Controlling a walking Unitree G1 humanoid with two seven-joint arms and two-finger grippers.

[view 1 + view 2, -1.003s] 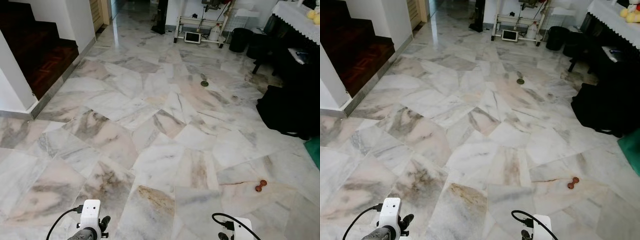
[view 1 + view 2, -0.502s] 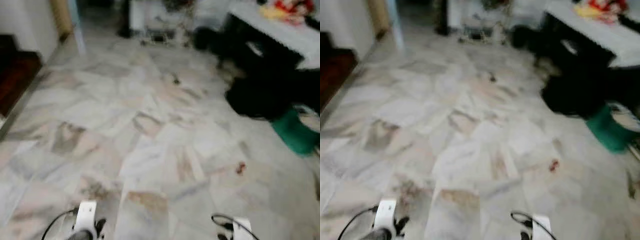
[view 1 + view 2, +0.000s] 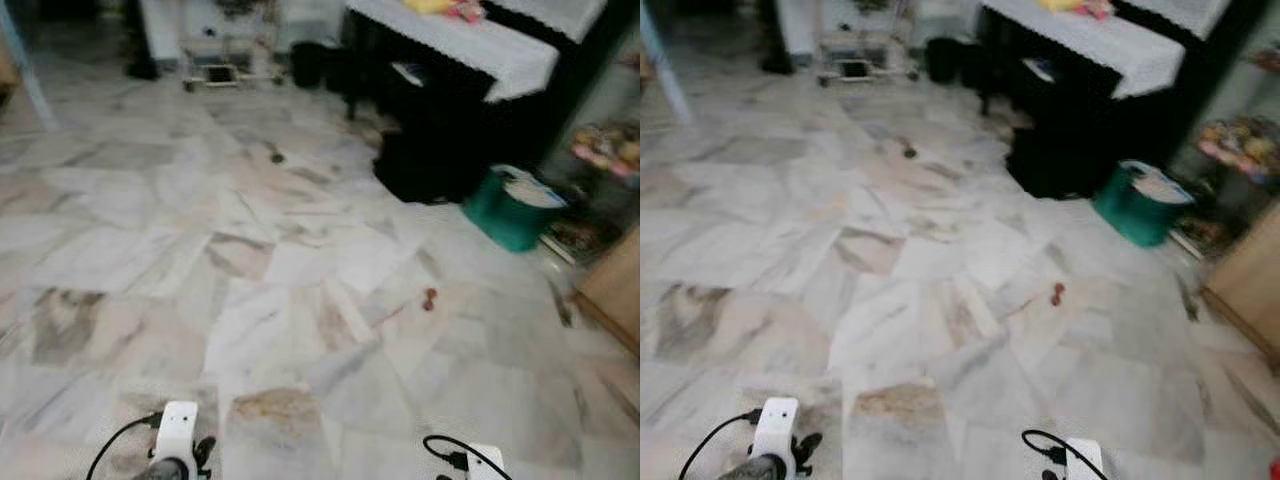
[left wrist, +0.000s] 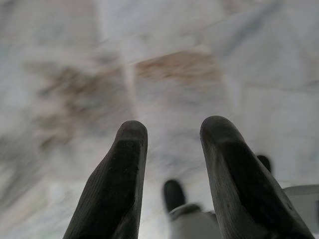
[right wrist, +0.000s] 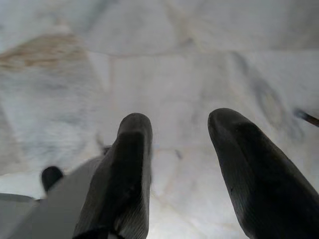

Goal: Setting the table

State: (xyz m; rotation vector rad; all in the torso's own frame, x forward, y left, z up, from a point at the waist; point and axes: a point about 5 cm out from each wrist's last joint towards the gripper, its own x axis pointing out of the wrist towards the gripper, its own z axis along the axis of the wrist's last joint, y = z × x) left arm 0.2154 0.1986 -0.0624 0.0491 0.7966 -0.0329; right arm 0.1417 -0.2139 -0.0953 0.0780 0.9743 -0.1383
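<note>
- The left end effector (image 4: 169, 149), with two long black fingers, is hanging low and pointing down, its fingers (image 4: 117, 189) standing apart with nothing between them.
- The right end effector (image 5: 182, 149) is hanging likewise, its two black fingers (image 5: 249, 174) spread and gripping nothing.
- Both white wrist housings (image 3: 178, 428) are trailing black cables.

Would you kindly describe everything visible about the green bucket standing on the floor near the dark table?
The green round bucket looks like plastic, though the picture is blurred. It stands upright on the pale marble floor, ahead and to the robot's right, beside the dark table with a white lace-edged cloth. Its open top shows pale contents that cannot be identified. A dark bulky shape under the table sits close to its left; whether they touch cannot be told.
</note>
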